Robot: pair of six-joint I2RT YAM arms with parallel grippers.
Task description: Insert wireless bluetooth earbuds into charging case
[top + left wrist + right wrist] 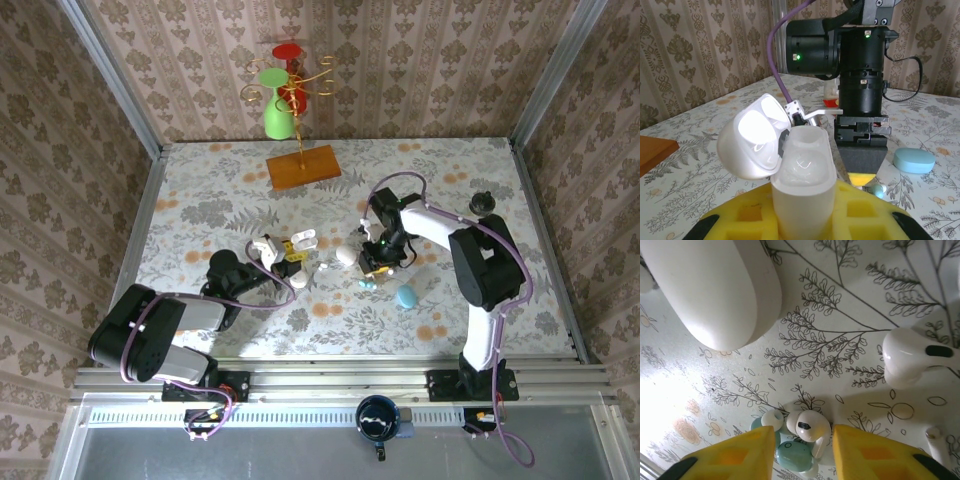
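Left of centre in the top view, the left pincer (287, 262) is clamped on the open white charging case (802, 175), its lid tipped back. Further right, the right pincer (805, 452) has its jaws apart around a white earbud (810, 426). This lies on the counter (840, 340) among pale blue buds (794, 454). This looks like the pickup step. The next move calls for pinching that bud alone.

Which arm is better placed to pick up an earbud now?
Right. The right gripper hangs over the white earbud, one finger on each side. The left gripper is shut on the open white charging case, so it is busy.
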